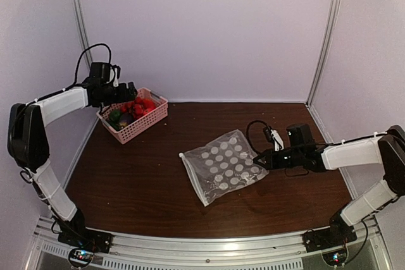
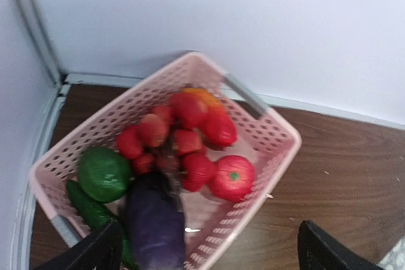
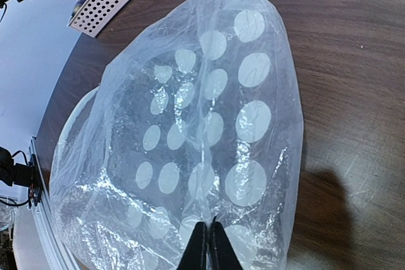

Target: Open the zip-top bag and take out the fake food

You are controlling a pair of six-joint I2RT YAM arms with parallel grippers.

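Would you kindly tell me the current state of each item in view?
Bag: lying on the table, looks empty, one edge pinched.
Toy food: all in the basket.
Basket: upright, filled.
Left gripper: open, empty, over the basket.
Right gripper: shut on the bag.

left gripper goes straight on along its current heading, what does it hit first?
Likely the fake food heaped in the pink basket: the left gripper points into it, dark purple piece nearest its fingers. Depth is unclear.
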